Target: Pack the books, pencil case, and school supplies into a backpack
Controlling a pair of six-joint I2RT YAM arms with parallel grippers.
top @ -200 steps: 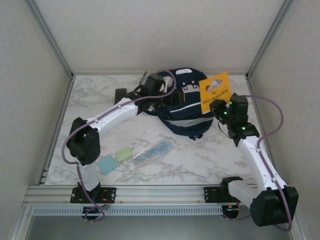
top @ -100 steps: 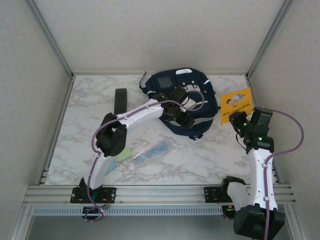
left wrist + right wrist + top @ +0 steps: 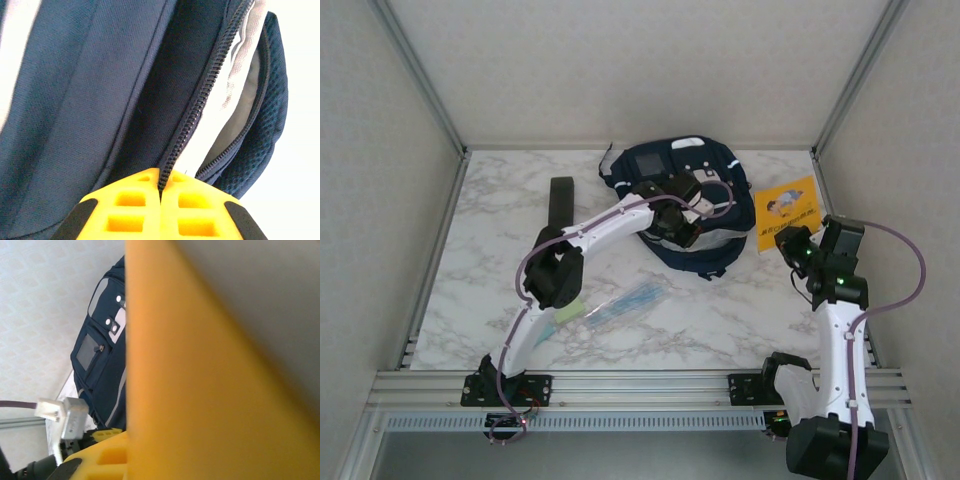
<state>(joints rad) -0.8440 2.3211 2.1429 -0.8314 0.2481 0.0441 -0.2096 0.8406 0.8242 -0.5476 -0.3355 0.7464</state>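
- The backpack (image 3: 705, 250) lies at the far middle of the table (image 3: 740, 320), its grey patch facing up; the left arm crosses over it and hides much of its middle.
- The left gripper (image 3: 680, 222) sits on the backpack. In the left wrist view its yellow fingers (image 3: 130, 205) are pressed together, and the zipper (image 3: 200, 100) runs straight into the seam between them. Whether a pull is pinched there is hidden.
- Beside that zipper the pocket gapes a little, showing pale lining; the rest is navy cloth, cut off by the frame.
- The right gripper (image 3: 792, 240) grasps the booklet (image 3: 788, 208) by its near edge, just right of the backpack. Whether the booklet touches the table is hard to tell.
- In the right wrist view the booklet (image 3: 200, 390) is a blurred orange slab, with the backpack (image 3: 100, 365) behind it at left.
- A green pad (image 3: 570, 311) pokes out from under the left arm.
- A clear pouch (image 3: 625, 300) lies beside the pad; its bluish contents are too small to tell.
- A dark pencil case lies left of the backpack, apart from it.
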